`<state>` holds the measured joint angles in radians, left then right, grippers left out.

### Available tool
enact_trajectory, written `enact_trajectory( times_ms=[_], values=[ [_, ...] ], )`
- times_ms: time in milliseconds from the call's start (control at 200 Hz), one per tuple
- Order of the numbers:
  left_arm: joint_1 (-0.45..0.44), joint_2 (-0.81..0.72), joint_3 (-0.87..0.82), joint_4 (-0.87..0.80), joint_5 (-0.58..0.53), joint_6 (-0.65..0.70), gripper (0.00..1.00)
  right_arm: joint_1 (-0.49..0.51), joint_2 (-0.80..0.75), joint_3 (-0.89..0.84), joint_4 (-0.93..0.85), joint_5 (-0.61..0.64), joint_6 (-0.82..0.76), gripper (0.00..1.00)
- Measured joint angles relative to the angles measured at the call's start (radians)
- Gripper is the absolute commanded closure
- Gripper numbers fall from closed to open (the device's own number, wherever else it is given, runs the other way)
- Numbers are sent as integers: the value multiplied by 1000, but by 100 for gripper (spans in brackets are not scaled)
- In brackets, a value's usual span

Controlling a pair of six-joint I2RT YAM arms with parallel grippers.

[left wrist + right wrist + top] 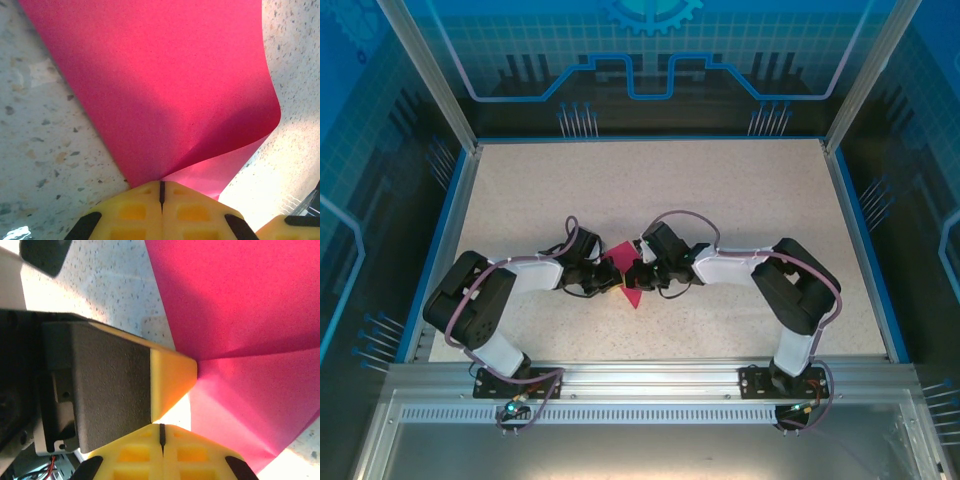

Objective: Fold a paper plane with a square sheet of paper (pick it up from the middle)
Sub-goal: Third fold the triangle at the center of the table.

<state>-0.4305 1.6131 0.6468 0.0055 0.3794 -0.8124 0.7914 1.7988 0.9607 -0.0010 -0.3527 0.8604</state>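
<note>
Square sheet of paper [633, 296] near table [740, 190] centre, slightly toward table's near edge, bent and lifted. Left gripper [161, 187] at table centre, clamped tight on sheet, pink fanning out from fingertips. Right gripper [161, 432] facing it, jaws pressed together, sheet just beside; grip on sheet unclear.
</note>
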Motion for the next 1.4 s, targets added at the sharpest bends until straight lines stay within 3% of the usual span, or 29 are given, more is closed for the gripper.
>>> enact_trajectory(
  times_ms=[1400],
  values=[
    [-6,4,5,0,-8,0,98,23,5,-97,-39,-44,-56,100]
  ],
)
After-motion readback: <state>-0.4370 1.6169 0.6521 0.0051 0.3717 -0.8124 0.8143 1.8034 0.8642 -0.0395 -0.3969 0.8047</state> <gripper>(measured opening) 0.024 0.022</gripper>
